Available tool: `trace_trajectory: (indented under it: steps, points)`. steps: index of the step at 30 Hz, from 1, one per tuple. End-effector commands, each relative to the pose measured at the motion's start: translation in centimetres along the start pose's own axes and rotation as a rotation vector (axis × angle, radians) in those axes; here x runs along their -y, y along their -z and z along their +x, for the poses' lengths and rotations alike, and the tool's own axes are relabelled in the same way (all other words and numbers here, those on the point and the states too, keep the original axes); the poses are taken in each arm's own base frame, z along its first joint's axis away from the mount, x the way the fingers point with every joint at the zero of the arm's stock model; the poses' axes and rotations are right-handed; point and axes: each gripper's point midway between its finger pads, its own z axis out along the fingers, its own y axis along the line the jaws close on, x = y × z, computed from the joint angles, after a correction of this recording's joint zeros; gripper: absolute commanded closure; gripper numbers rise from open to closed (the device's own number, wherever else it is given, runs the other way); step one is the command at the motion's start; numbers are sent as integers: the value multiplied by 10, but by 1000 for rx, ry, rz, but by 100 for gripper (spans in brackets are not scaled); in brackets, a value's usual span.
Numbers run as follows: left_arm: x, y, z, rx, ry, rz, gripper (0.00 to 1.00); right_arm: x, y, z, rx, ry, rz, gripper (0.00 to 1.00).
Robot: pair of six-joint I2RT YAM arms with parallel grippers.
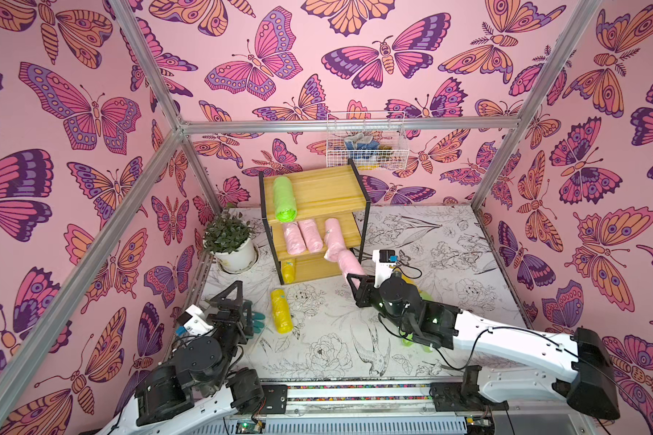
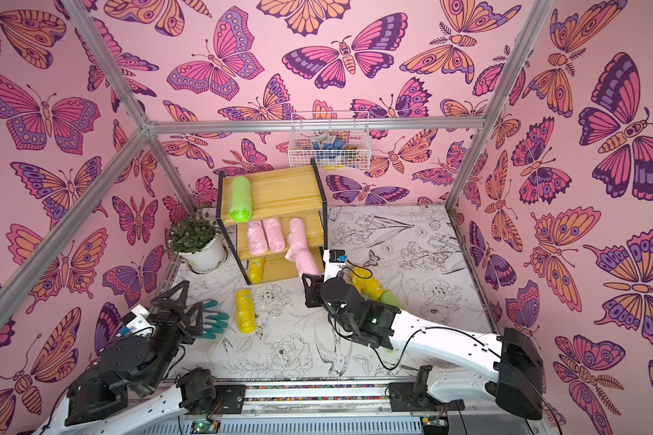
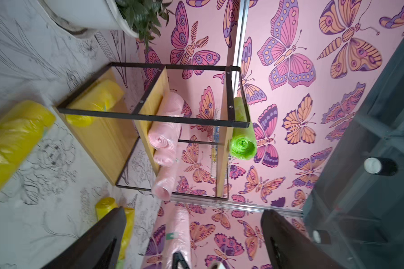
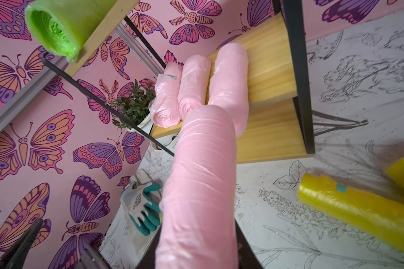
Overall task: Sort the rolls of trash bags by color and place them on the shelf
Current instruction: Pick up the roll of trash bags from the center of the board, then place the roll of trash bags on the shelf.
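Observation:
The shelf (image 1: 317, 188) stands at the back. A lime green roll (image 1: 284, 199) lies on its top board, three pink rolls (image 1: 310, 235) on the middle board and a yellow roll (image 1: 288, 272) on the bottom board. My right gripper (image 1: 359, 280) is shut on a fourth pink roll (image 4: 201, 186). Its far end reaches the front edge of the middle board, beside the rightmost pink roll (image 4: 229, 76). My left gripper (image 1: 238, 305) hangs open and empty at the left. Another yellow roll (image 1: 281, 310) lies on the table just right of it.
Teal-and-white gloves (image 1: 258, 322) lie under my left gripper. More yellow rolls (image 2: 366, 282) and a green roll (image 2: 389, 299) lie by my right arm, partly hidden. A potted plant (image 1: 229, 235) stands left of the shelf, and a white wire basket (image 1: 366, 145) hangs behind it.

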Motion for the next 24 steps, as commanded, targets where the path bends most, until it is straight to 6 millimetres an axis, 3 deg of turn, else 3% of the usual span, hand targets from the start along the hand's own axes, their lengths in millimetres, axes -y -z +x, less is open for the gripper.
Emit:
trace_trajectory:
  steps: [1, 12, 19, 23, 24]
  points:
    - [-16, 2, -11, 45, -227, -78, 4, -17, -11, -32, 89, 97, -15, 100]
    - [1, 6, -30, 141, -411, -92, 6, -38, -50, -65, 205, 242, 30, 100]
    - [11, 8, -40, 201, -508, -94, 6, -30, -70, -83, 264, 301, 107, 100]
    - [15, 9, -44, 230, -565, -101, 6, -28, -71, -97, 304, 349, 126, 100]
    - [15, 9, -45, 236, -575, -102, 6, -23, -80, -91, 293, 374, 144, 100]
